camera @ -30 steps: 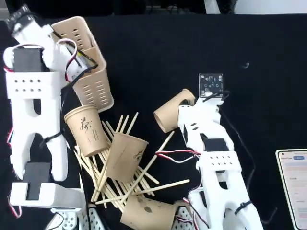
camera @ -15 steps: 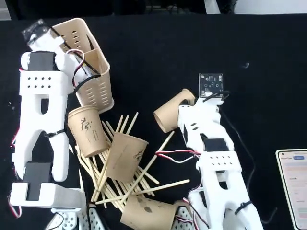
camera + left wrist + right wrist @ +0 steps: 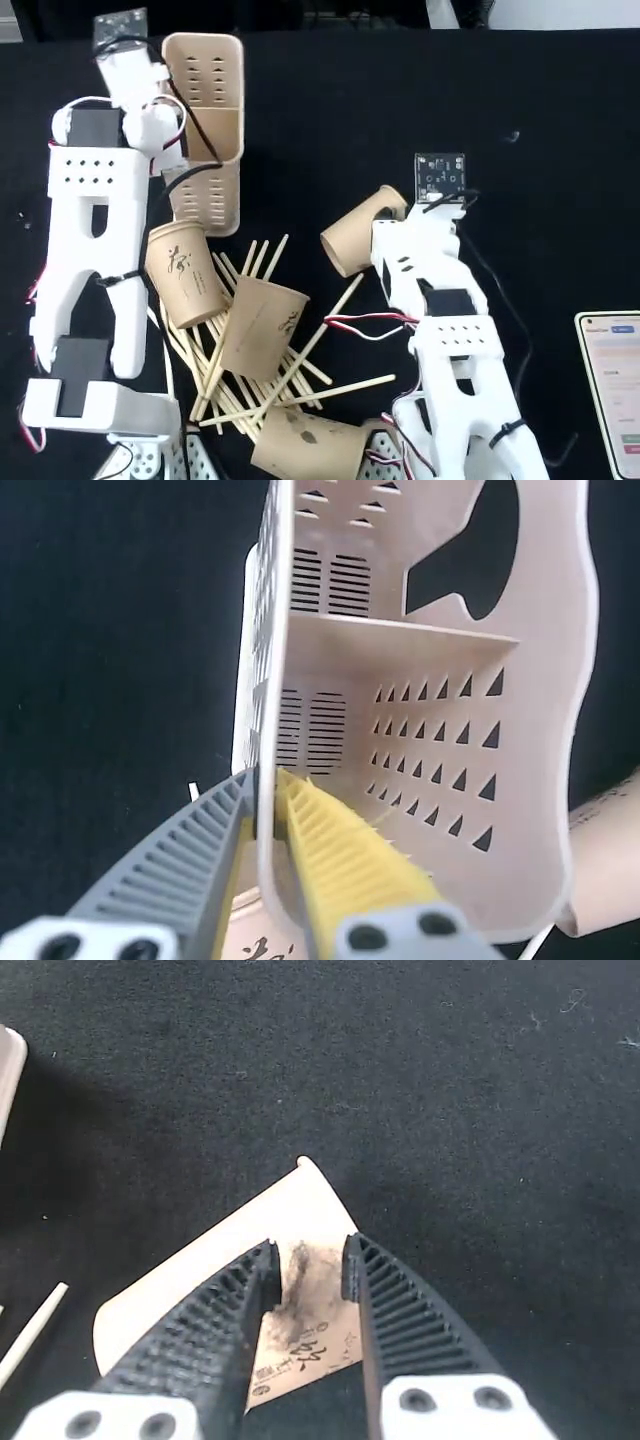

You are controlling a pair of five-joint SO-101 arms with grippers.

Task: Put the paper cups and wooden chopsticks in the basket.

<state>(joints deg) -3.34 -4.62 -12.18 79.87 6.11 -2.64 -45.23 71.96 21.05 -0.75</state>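
Note:
A beige slotted basket (image 3: 205, 130) lies at the far left of the black table. My left gripper (image 3: 178, 150) is shut on the basket's (image 3: 400, 730) side wall, and this gripper (image 3: 268, 790) has its yellow finger inside and its grey finger outside. My right gripper (image 3: 388, 215) is part open at a tilted paper cup (image 3: 352, 238) near the table's middle; the cup (image 3: 190, 1290) shows past that gripper (image 3: 305, 1260). Three more paper cups (image 3: 185, 272) (image 3: 262, 325) (image 3: 305, 445) lie on a heap of wooden chopsticks (image 3: 300, 375) between the arms.
A phone (image 3: 610, 390) lies at the right edge. The table's far right stretch is bare black cloth (image 3: 540, 110). Red and white cables (image 3: 360, 322) run from the right arm over the chopsticks.
My left arm has swung the basket from a slant to lie straight, moving its far end to the right. The right arm and its cup have kept still.

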